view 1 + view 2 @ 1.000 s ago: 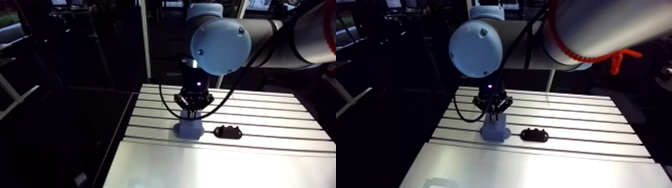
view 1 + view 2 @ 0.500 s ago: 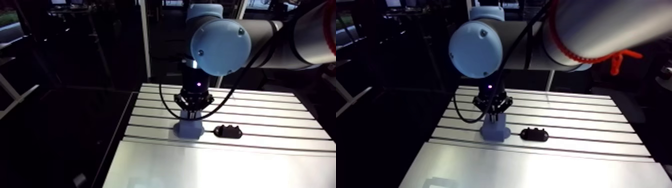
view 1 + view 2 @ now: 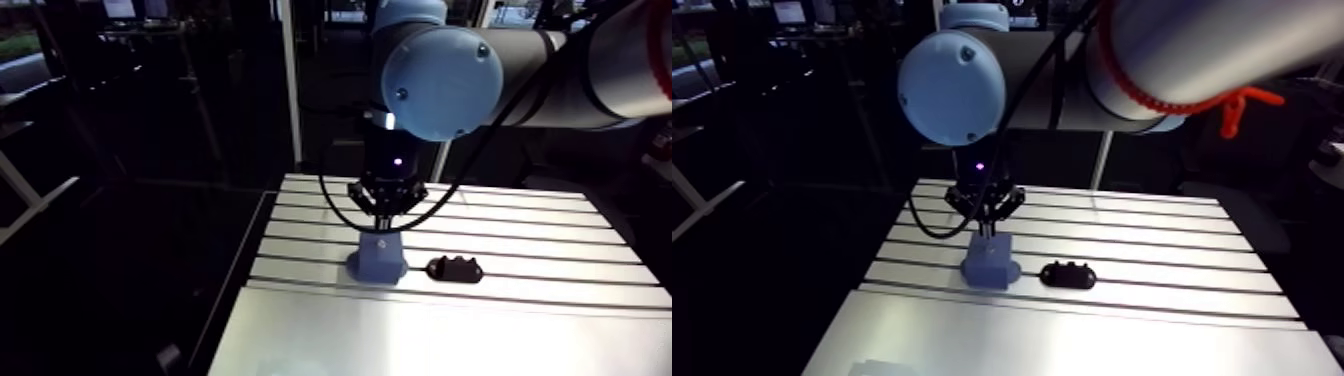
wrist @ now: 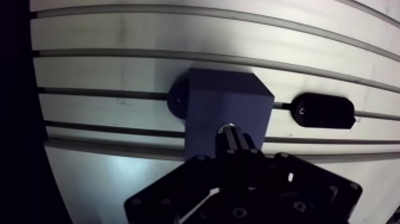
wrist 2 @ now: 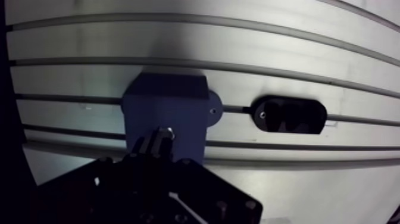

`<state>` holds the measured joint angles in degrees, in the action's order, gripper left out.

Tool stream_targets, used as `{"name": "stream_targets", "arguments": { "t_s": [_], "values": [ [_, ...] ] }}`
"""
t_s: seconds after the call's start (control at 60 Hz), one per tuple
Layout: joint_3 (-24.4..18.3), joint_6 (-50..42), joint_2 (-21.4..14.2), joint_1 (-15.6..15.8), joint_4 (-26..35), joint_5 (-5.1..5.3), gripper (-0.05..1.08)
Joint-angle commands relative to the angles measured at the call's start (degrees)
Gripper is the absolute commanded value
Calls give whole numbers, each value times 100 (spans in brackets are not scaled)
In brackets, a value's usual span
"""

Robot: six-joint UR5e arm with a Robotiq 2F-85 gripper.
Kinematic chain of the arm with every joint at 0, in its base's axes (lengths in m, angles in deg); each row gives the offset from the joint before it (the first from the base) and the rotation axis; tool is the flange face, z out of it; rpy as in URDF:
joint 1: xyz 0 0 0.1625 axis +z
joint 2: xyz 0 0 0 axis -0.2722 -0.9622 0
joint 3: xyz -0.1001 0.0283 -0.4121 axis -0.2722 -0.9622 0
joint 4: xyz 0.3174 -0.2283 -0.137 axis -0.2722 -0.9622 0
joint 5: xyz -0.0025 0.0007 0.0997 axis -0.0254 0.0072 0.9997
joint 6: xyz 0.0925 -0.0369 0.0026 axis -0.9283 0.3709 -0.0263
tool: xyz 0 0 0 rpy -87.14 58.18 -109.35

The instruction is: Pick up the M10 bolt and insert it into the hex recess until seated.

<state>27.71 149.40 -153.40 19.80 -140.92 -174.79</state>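
Blue-grey: 1 block (image 4: 226,107) on the slotted table (image 4: 113,173), with 1 black holder (image 4: 324,111) just beside it. 1 gripper (image 4: 228,133) hangs over the block, its 2 fingers clenched on 1 shiny M10 bolt (image 5: 169,130) above the block's top.

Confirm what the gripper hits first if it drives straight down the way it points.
Likely the top of the blue-grey rectangular block directly under the gripper, on the slotted aluminium table. The black oval fixture sits beside that line. Gap height unclear.

Jaws pinch the bolt (image 4: 228,127) over the blue block (image 4: 226,104), black fixture (image 4: 324,111) beside.
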Motion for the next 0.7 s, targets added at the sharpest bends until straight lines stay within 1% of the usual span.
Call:
{"name": "stream_targets", "arguments": {
  "t_s": [0.017,0.033,0.067,0.183,0.2,0.217,0.233,0.25,0.267,0.283,0.333,0.35,0.433,0.45,0.567,0.7],
  "values": [
    [-255,1,-136,12,422,4,2],
    [-295,1,-146,12,541,10,0],
    [-339,1,-163,12,634,-4,0],
    [-464,-6,-225,20,880,-5,0],
    [-491,-7,-234,21,954,-28,0],
    [-491,-7,-234,21,954,-28,0],
    [-510,-15,-258,21,1010,-69,0],
    [-510,-15,-258,21,1010,-69,0],
    [-513,-16,-291,29,1063,-120,0],
    [-513,-16,-326,30,1071,-150,0],
    [-506,-16,-332,22,1065,-155,0],
    [-505,-24,-332,21,1064,-170,0],
    [-512,-25,-332,6,1064,-166,0],
    [-528,-25,-325,11,1056,-187,0],
    [-556,-67,-315,12,1047,-191,0],
    [-631,-95,-356,21,1127,-147,0]
  ]
}}
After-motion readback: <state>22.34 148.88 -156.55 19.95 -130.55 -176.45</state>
